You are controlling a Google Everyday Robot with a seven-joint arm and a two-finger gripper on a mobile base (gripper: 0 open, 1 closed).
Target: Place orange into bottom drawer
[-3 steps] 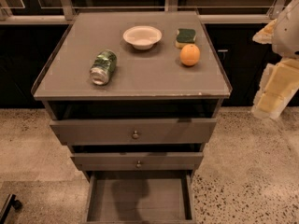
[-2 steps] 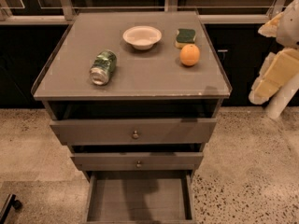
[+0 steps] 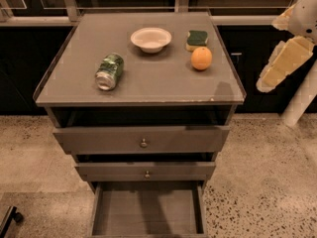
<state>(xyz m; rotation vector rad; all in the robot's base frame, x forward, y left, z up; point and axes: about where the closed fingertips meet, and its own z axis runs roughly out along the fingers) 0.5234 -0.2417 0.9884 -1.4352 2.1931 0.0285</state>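
Note:
The orange point(image 3: 201, 58) sits on the grey cabinet top point(image 3: 158, 81), at the back right, just in front of a green-and-yellow sponge point(image 3: 197, 38). The bottom drawer point(image 3: 147, 212) is pulled open at the foot of the cabinet, and its flat grey floor is bare. My gripper point(image 3: 284, 64) is a pale yellow and white shape in the air off the cabinet's right side. It hangs well higher than the top, well right of the orange, and touches nothing.
A white bowl point(image 3: 151, 38) stands at the back centre. A green can point(image 3: 109, 71) lies on its side at the left. Two upper drawers with round knobs point(image 3: 143, 143) stick out slightly. Speckled floor surrounds the cabinet; dark counters stand behind it.
My arm at the right edge has shifted a little, its pale end swinging in toward the cabinet. The orange, the other objects and the drawers have not moved.

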